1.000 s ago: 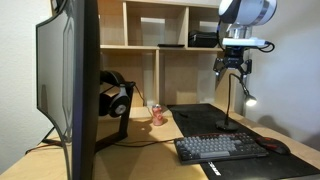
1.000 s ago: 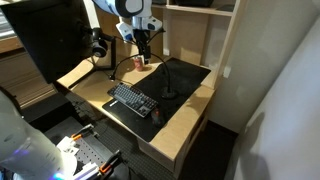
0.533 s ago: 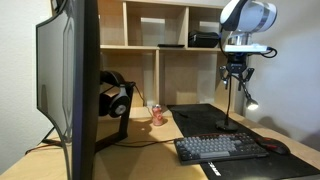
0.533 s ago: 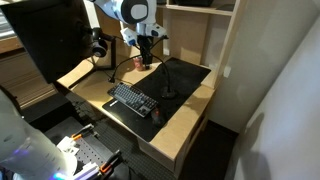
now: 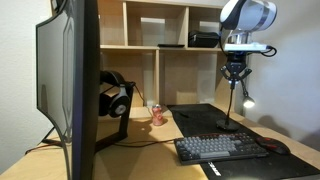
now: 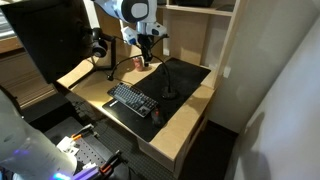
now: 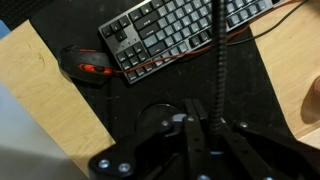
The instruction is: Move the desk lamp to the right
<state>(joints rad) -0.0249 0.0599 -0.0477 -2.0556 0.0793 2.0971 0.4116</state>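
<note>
The gripper (image 5: pixel 235 72) is pinched narrow on the desk lamp (image 5: pixel 231 110) at the top of its stem. In the wrist view, the lamp's black base at 10 o'clock of the fingers (image 7: pixel 195 125) blurs into the mat (image 7: pixel 270 90), and the keyboard (image 7: pixel 180 30) at 12 o'clock is cut off.

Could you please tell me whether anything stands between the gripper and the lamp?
Nothing visible does: the gripper looks shut on the stem of the lamp, near its top. The keyboard and mouse lie lower down, apart from both.
</note>
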